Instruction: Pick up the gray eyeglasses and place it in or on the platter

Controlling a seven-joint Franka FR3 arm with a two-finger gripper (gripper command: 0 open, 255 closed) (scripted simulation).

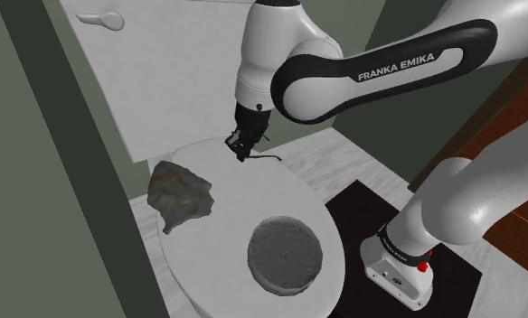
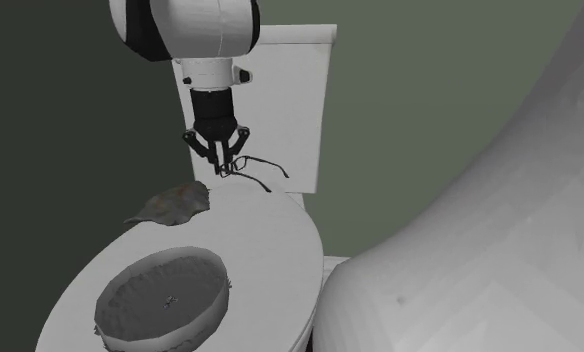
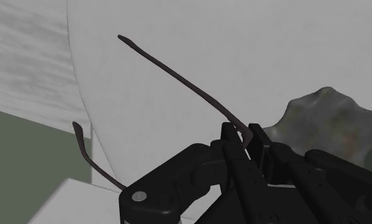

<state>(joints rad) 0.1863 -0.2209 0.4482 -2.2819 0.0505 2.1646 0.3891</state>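
Toilet lid [image 1: 246,197]: white, closed, carrying the things.
Arm [image 1: 380,68]: white, bent over the lid's rear.
Platter [image 1: 285,256]: grey, round, on the lid's front end, well apart from the eyeglasses.
Lump [image 1: 181,191]: mottled, crumpled, beside the lid's edge.
Eyeglasses [image 3: 178,76]: thin dark frame, over the lid's rear, temples sticking out.
Jaws: clenched on the eyeglasses.

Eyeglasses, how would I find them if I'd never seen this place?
Find the closed white toilet lid. Over its back end, the black gripper pinches the eyeglasses. They're just thin dark wires, unlike the round grey platter and the lumpy brownish-grey thing lying on the lid.
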